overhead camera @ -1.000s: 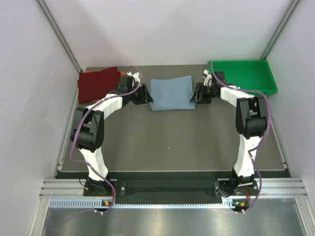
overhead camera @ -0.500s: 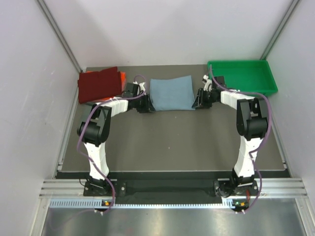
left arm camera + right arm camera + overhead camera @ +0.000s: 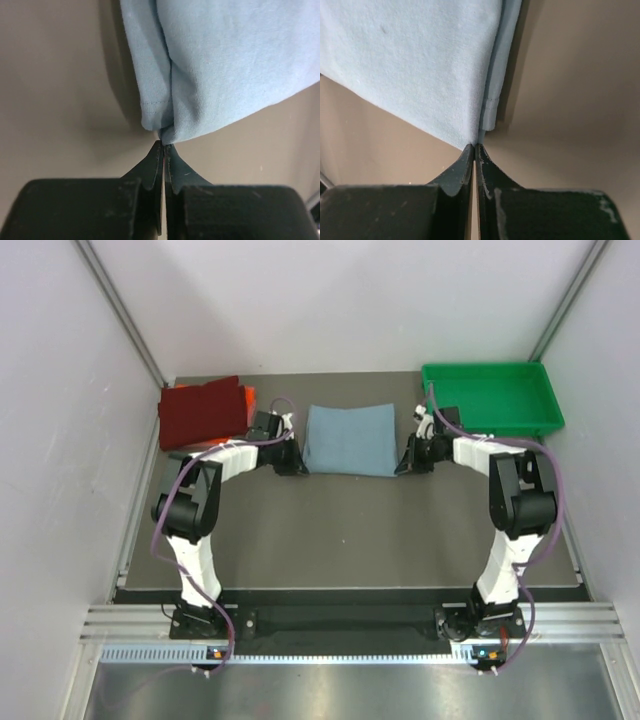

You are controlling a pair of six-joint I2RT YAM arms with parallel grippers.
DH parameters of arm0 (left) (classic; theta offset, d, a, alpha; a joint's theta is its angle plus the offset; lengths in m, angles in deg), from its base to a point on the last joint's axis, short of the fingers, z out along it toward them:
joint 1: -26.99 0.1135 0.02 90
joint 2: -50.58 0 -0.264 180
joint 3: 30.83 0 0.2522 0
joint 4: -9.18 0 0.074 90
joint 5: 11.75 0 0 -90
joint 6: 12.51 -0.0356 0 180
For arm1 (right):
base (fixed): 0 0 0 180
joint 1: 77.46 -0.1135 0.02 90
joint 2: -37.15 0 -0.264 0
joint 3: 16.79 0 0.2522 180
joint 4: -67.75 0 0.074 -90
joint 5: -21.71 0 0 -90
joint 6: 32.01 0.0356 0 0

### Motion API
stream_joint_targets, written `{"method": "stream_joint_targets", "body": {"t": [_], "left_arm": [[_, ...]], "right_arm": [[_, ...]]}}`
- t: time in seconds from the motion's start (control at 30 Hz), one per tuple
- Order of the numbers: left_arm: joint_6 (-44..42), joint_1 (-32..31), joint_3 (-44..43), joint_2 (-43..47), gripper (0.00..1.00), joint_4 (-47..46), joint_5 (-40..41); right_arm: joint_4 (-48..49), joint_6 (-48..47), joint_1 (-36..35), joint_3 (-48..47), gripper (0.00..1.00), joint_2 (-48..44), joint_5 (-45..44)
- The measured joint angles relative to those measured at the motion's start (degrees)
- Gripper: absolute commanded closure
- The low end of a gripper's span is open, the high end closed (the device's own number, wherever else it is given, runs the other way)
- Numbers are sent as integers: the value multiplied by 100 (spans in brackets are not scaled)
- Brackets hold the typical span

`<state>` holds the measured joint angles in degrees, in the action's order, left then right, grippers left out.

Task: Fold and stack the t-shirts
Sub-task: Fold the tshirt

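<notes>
- The left gripper [image 3: 164, 144] is clenching the blue shirt [image 3: 225, 65] by its near corner.
- The right gripper [image 3: 474, 146] is pinching the other near corner.
- The blue shirt is lying at the table's [image 3: 340, 530] 12 o'clock, between both grippers.
- The red shirt [image 3: 198, 412] is sitting at 10 o'clock, with the orange shirt [image 3: 249, 397] showing at its 3 o'clock edge.

The left gripper [image 3: 163, 145] and right gripper [image 3: 474, 146] have slid down the sides of the grey-blue t-shirt [image 3: 350, 440] to its near corners. Open a second ago, both now pinch those corners tight.
</notes>
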<state>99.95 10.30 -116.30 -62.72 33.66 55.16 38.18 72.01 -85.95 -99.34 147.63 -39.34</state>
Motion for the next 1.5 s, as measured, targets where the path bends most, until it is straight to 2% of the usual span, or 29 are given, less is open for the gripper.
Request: {"method": "stream_joint_targets", "body": {"t": [0.3, 0.33, 0.37, 0.47, 0.57, 0.67, 0.77, 0.87, 0.93, 1.03, 1.23, 1.5], "left_arm": [[186, -79, 1003, 1084, 99, 498, -260], [199, -87, 1102, 1163, 87, 557, -297], [214, -103, 1209, 1241, 80, 647, -326], [289, -96, 1410, 1467, 66, 1040, -243], [299, -83, 1360, 1624, 59, 1434, -85], [243, -63, 848, 1624, 57, 1858, 96], [42, -48, -210, 1401, 57, 2105, 160], [-219, -15, -1381, 901, 55, 2041, 227], [-400, 17, -2037, 479, 54, 2000, 267], [-671, 83, -2769, -229, 53, 1967, 299], [-1027, 205, -3244, -1314, 50, 1978, 232], [-1123, 254, -3604, -1873, 49, 1875, 155]], "right_arm": [[4, 170, -66, 1405, 100, -1270, -37], [4, 195, -81, 1580, 89, -1443, -39], [9, 227, -92, 1722, 85, -1580, -37], [-74, 227, -109, 2127, 72, -1943, -153], [-223, 197, -107, 2221, 63, -2033, -258], [-247, 146, -107, 2188, 59, -2063, -308], [-264, 96, -107, 1904, 59, -2061, -326], [-142, 63, -107, 1169, 57, -1838, -302], [66, 52, -107, 664, 52, -1569, -271], [350, 46, -107, 92, 51, -1130, -245], [522, -103, -107, -581, 50, -282, -236], [715, -201, -94, -938, 50, 595, -321]]}}
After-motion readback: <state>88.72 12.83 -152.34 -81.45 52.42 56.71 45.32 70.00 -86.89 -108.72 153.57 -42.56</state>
